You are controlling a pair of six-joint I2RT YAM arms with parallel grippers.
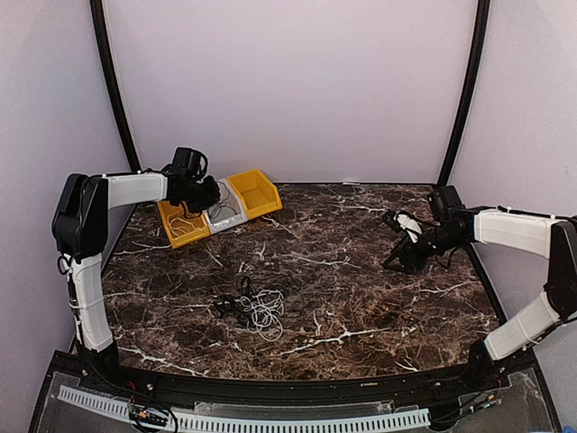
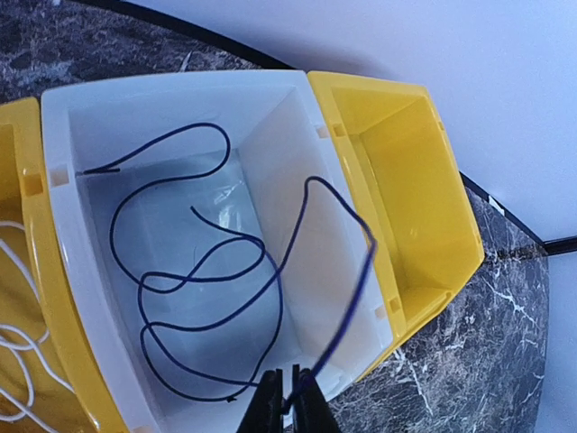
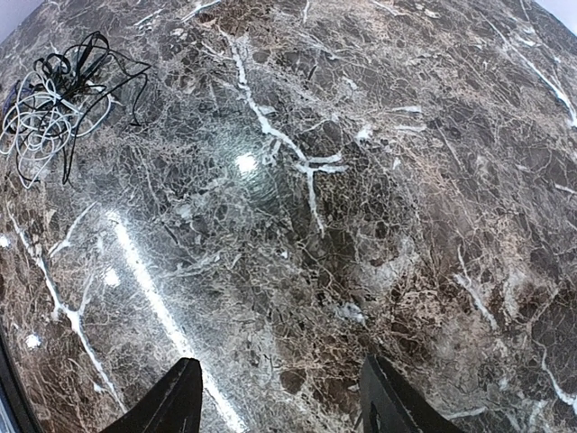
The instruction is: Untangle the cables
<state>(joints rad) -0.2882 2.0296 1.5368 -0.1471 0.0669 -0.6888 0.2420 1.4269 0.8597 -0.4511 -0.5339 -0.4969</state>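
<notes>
A palm-sized tangle of white and black cables (image 1: pixel 257 309) lies on the marble table near the front middle; it also shows at the upper left of the right wrist view (image 3: pixel 54 99). My left gripper (image 2: pixel 290 397) hovers over the white bin (image 2: pixel 63 135) and is shut on the end of a dark cable (image 2: pixel 207 271), which loops down into that bin. A white cable (image 2: pixel 13 343) lies in the yellow bin to its left. My right gripper (image 3: pixel 275 397) is open and empty, above bare marble at the table's right side (image 1: pixel 401 248).
Three bins stand in a row at the back left: yellow (image 1: pixel 183 225), white (image 1: pixel 225 216), yellow (image 1: pixel 254 192). The right-hand yellow bin (image 2: pixel 406 207) holds nothing. Black frame posts rise at both back corners.
</notes>
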